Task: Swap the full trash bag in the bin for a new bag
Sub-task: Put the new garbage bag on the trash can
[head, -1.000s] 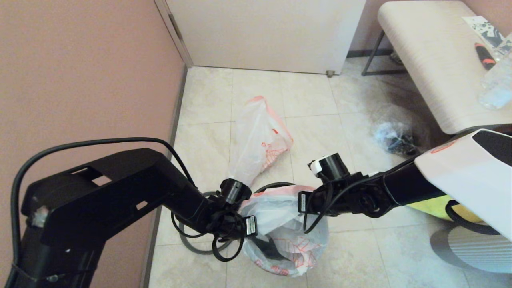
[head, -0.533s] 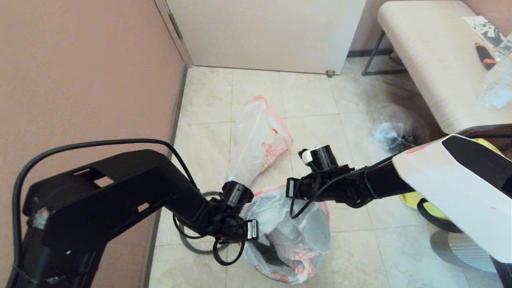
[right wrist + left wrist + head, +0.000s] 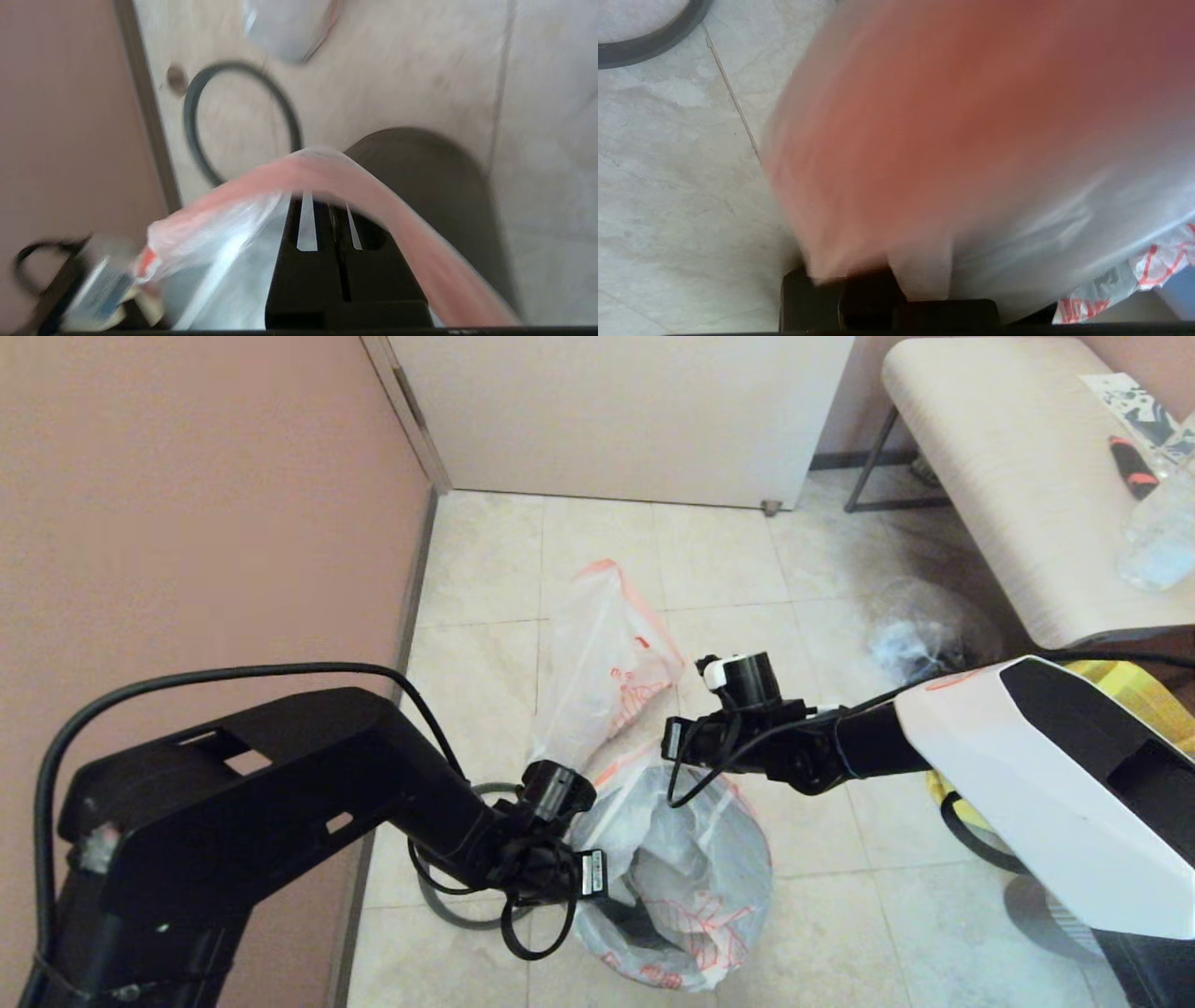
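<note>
The new bag (image 3: 686,887), thin white with pink-orange edges and a large red line drawing, is spread over the bin (image 3: 420,186), which is almost entirely covered in the head view. My left gripper (image 3: 611,896) (image 3: 878,294) is at the near left of the bag's mouth, shut on bunched plastic that hides its tips. At the far side my right gripper (image 3: 667,761) (image 3: 329,203) is shut inside the pink-orange rim (image 3: 355,172) and holds it up. The full trash bag (image 3: 607,653) stands on the floor behind.
The grey ring (image 3: 448,905) (image 3: 196,135) lies on the tiles left of the bin, close to the pink wall (image 3: 187,523). A clear bag with dark lumps (image 3: 910,649) lies near a bench (image 3: 1008,476). A yellow tote (image 3: 1148,700) shows behind my right arm.
My right gripper has moved left and away from me with the pink rim, pulling the bag's mouth wider over the bin. The left gripper has barely shifted.
</note>
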